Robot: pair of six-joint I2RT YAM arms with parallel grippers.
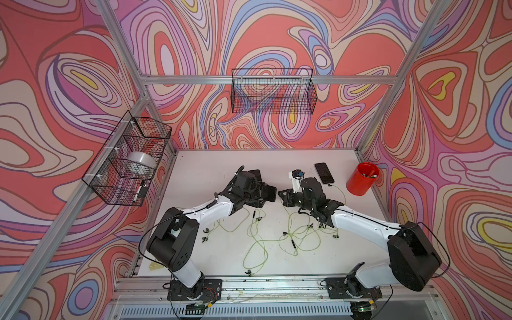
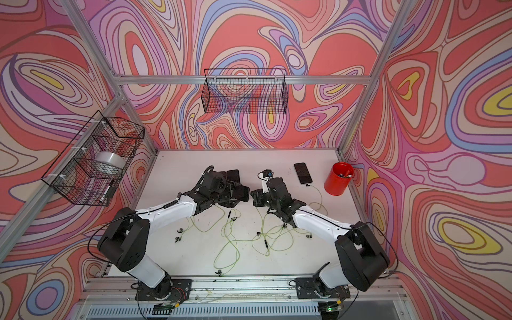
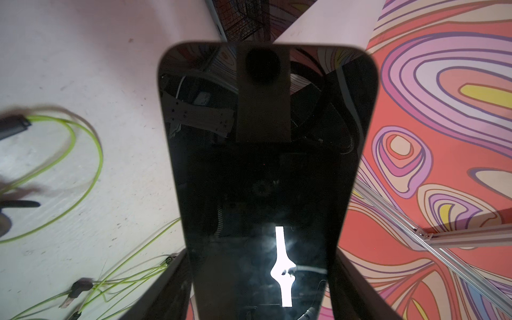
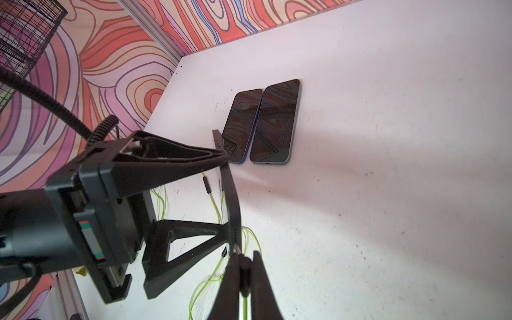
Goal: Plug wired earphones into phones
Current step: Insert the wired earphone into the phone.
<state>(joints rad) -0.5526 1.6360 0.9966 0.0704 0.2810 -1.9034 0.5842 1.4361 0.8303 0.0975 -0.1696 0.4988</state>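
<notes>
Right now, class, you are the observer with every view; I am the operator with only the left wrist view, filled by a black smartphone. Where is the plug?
Observer: The right gripper pinches the plug, its tip at the held smartphone's bottom edge.
Operator: Other phones?
Observer: Two smartphones lie side by side on the table.
Operator: Any finished?
Observer: In both top views, a fourth smartphone beside the red cup seems to have a yellow-green cable plugged in.
</notes>
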